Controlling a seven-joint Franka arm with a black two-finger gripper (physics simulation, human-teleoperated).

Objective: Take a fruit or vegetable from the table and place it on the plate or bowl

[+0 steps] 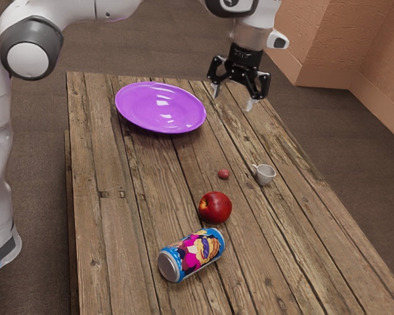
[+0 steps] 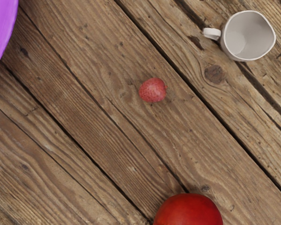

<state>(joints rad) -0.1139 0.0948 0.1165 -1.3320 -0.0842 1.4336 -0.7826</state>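
Pincer (image 1: 233, 97) apart, empty, hovering above counter (image 1: 118, 216) beside purple plate (image 1: 160, 107). Strawberry (image 1: 223, 174), apple (image 1: 215, 207), cup (image 1: 265, 173), can (image 1: 191, 254) lie on counter, well apart from plate.

The gripper (image 1: 233, 98) hung in open air, fingers spread, above the table (image 1: 118, 216), just off the plate (image 1: 160, 107) rim on the exterior view's right. We found bare planks between the plate and the small red fruit (image 1: 223, 174), and on that fruit's left in the exterior view. The cup (image 1: 265, 173) stood near it on the right, with a gap between them. The apple (image 1: 215, 207) sat near its front side. The can (image 1: 191, 254) lay in front of the apple, apart.
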